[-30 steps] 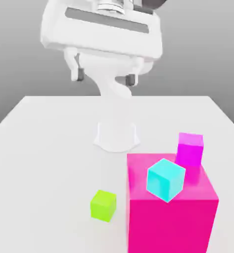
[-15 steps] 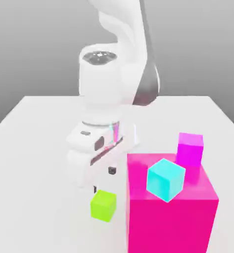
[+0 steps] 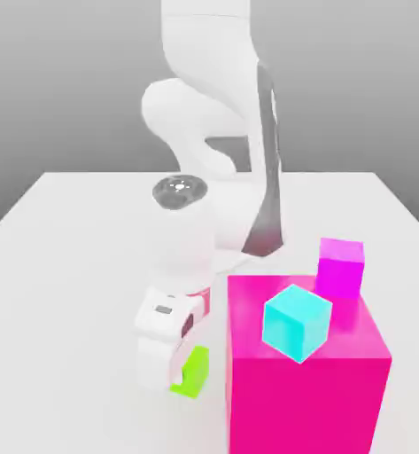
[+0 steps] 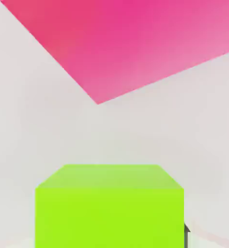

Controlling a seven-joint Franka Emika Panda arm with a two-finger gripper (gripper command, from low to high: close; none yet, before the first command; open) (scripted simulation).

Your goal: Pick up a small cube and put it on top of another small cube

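The arm is bent low over the table (image 3: 62,266), its pincer (image 3: 173,379) down at the green cube (image 3: 194,372) near the front edge; whether the pincer is wide or closed cannot be told. Just beside the green cube stands a big pink block (image 3: 306,390), carrying a cyan cube (image 3: 296,321) and a magenta cube (image 3: 340,269).
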